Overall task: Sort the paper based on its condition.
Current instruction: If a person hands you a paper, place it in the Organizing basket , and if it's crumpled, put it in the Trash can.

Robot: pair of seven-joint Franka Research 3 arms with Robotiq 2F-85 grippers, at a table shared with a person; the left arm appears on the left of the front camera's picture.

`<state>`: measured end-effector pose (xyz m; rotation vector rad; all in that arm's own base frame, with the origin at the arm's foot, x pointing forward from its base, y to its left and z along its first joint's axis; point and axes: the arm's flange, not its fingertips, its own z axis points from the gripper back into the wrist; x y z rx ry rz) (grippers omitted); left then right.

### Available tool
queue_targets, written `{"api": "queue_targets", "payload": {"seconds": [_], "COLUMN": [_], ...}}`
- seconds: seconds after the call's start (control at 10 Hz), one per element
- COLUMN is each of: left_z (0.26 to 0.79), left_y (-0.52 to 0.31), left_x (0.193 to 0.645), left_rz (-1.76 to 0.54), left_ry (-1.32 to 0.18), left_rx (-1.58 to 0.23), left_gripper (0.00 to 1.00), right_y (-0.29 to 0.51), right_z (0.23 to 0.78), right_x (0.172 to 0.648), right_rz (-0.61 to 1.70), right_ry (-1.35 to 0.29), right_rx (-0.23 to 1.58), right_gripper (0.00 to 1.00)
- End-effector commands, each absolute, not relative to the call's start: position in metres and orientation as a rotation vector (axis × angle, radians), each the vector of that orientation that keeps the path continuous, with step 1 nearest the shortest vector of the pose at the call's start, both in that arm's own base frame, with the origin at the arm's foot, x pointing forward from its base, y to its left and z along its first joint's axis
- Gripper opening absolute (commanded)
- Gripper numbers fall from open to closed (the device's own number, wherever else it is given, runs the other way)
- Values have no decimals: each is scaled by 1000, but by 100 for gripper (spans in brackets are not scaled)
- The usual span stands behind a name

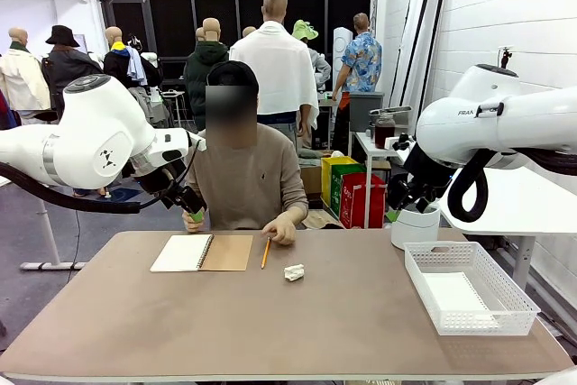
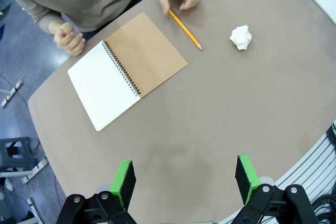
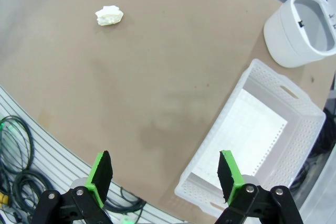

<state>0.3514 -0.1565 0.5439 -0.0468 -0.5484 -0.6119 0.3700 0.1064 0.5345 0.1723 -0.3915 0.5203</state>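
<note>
Brown tabletop [image 1: 270, 322] carries everything. Nearest, at the right, sits a white perforated basket [image 1: 487, 324], with one flat sheet of paper [image 1: 458, 297] lying smooth on its bottom. Farther in, about the middle of the tabletop, a crumpled ball of paper [image 1: 294, 271] rests alone, well apart from the basket. Just beyond it and slightly left lies a yellow pencil [image 1: 266, 252], its tip pointing toward the near side. Beside the pencil, to the left, a spiral notebook [image 1: 202, 252] lies open, with a blank white page on the left and the brown cover folded out on the right. At the far right corner stands a white round bin [image 1: 416, 225], its top open.

Both arms hang high over the near part of the tabletop. The left gripper [image 1: 191, 207] hovers above the tabletop on the near side of the notebook with its green pads spread wide and nothing between them. The right gripper [image 1: 395, 207] hovers by the basket's near left side, likewise spread and empty. A person [image 1: 245, 178] sits at the far side, one hand [image 1: 281, 227] resting by the pencil's far end.
</note>
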Motion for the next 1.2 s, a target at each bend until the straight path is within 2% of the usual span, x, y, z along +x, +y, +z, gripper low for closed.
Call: {"api": "queue_targets", "payload": {"seconds": [0.0,0.8,1.1], "left_z": [544,544,544], "left_y": [-155,-155,-155], "left_x": [352,352,352], "left_rz": [-615,-615,-615], "left_ry": [-549,-549,-549], "left_rx": [-39,-39,-39], "left_gripper": [100,100,100], "right_y": [107,106,147], "right_z": [536,535,534], "right_x": [370,370,405], "right_rz": [522,520,605], "right_ry": [-384,-392,-404], "right_rx": [174,172,124], "right_gripper": [100,100,100]}}
